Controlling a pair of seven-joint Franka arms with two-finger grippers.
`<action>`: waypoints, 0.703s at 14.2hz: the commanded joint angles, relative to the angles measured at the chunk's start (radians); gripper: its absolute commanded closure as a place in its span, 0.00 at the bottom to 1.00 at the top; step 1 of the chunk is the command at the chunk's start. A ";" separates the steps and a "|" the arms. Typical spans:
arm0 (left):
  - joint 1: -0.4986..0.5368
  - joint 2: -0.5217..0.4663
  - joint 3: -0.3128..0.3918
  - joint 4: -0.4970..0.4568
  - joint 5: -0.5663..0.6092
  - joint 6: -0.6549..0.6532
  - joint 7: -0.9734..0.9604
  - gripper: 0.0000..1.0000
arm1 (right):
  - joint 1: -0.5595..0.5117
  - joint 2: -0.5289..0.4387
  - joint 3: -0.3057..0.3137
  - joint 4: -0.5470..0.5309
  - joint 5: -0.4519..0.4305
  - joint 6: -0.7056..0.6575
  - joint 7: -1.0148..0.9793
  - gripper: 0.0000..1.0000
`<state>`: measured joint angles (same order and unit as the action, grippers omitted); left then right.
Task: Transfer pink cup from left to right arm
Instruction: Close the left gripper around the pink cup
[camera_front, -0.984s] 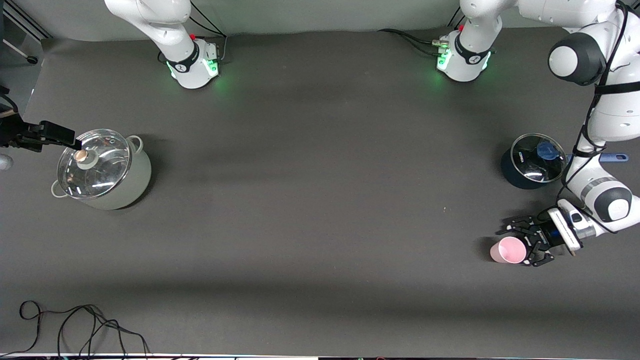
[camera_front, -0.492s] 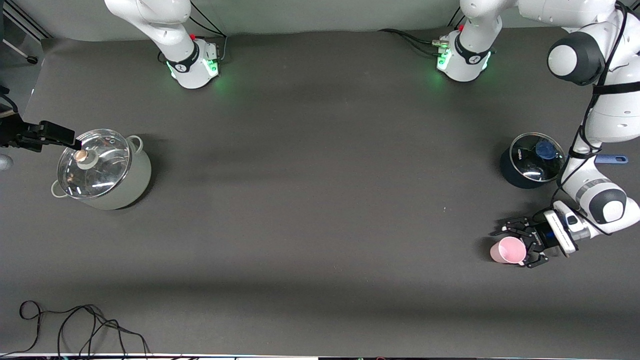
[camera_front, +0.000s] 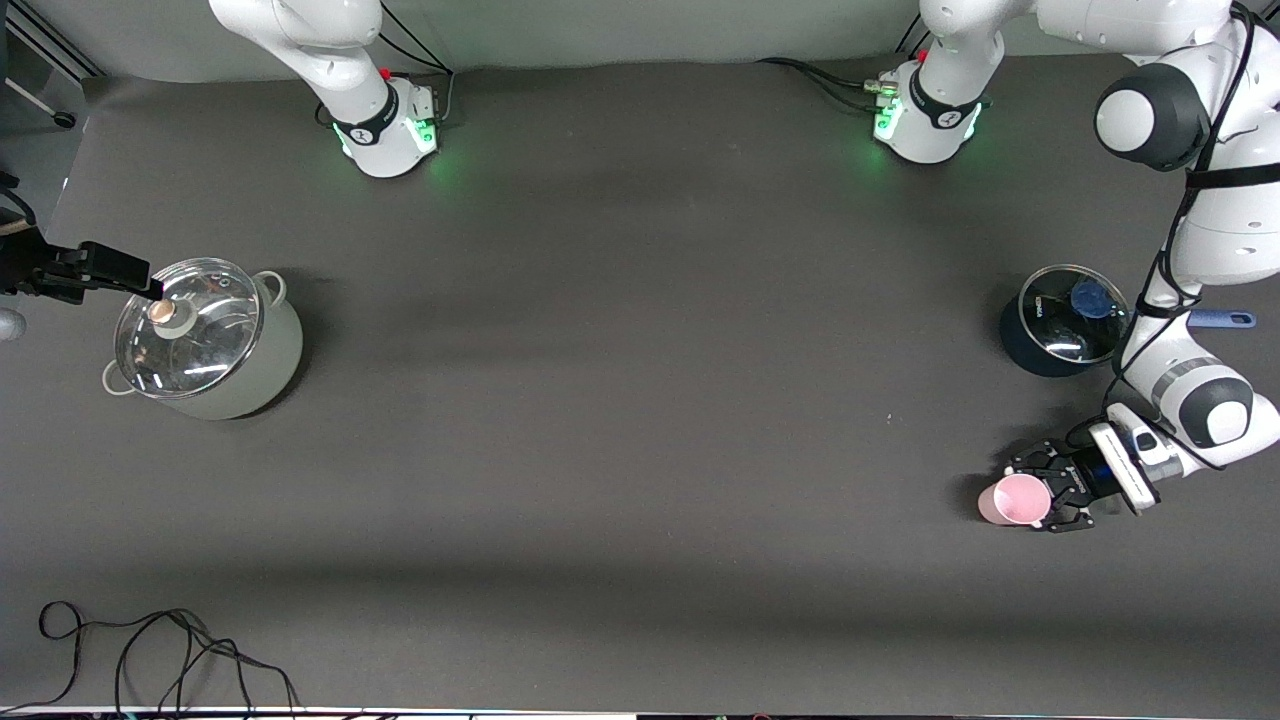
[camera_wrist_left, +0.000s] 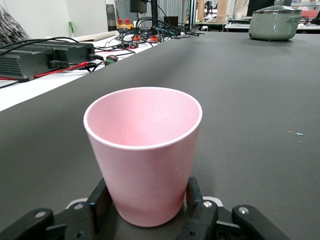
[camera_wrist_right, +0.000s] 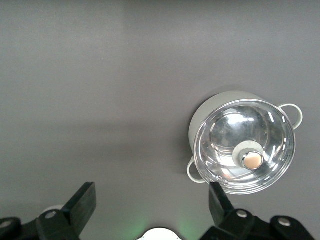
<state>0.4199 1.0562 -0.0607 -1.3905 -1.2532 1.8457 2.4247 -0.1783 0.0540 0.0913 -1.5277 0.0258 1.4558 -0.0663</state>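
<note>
1. While standing upright on the dark table (camera_front: 640, 400) near the left arm's end, the pink cup (camera_front: 1014, 500) is a plain, tapered, handleless tumbler with its mouth open upward; in the left wrist view the pink cup (camera_wrist_left: 144, 152) fills the middle of the picture.
2. Left gripper (camera_front: 1048, 492): low at the table, black linkage fingers clenched on the pink cup's lower wall, one pad on each side; the left wrist view shows the fingers (camera_wrist_left: 100, 202) pressed against the cup's base section.
3. Left arm (camera_front: 1190, 400): white, reaching down from its base along the table's end to the cup.
4. Dark pot (camera_front: 1040, 345) with a glass lid (camera_front: 1072, 315) and blue knob (camera_front: 1090, 298): farther from the front camera than the cup, near it, at the left arm's end; a blue handle (camera_front: 1225, 317) shows just beside the arm.
5. Right gripper (camera_front: 120, 272): fingers spread apart, holding nothing, waiting over the edge of the pale green pot (camera_front: 235, 370) at the right arm's end.
6. Pale green pot, two loop handles, glass lid (camera_front: 188, 328) with a copper-topped knob (camera_front: 162, 312); seen from above in the right wrist view as pot (camera_wrist_right: 210, 112) and lid (camera_wrist_right: 244, 146).
7. Loose black cable (camera_front: 160, 650): coiled on the table, nearest the front camera, toward the right arm's end.
</note>
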 joint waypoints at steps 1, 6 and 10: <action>-0.009 -0.025 -0.002 -0.024 -0.023 0.029 -0.002 0.52 | -0.004 0.013 0.004 0.029 -0.014 -0.015 -0.004 0.00; -0.021 -0.070 -0.008 -0.028 -0.023 0.029 -0.082 0.58 | -0.004 0.013 0.004 0.028 -0.014 -0.015 -0.004 0.00; -0.033 -0.215 -0.075 -0.142 -0.032 0.114 -0.225 0.60 | -0.010 0.024 0.002 0.026 -0.012 -0.015 0.010 0.00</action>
<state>0.4038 0.9679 -0.1058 -1.4065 -1.2643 1.8881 2.2606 -0.1792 0.0554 0.0908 -1.5278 0.0258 1.4550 -0.0663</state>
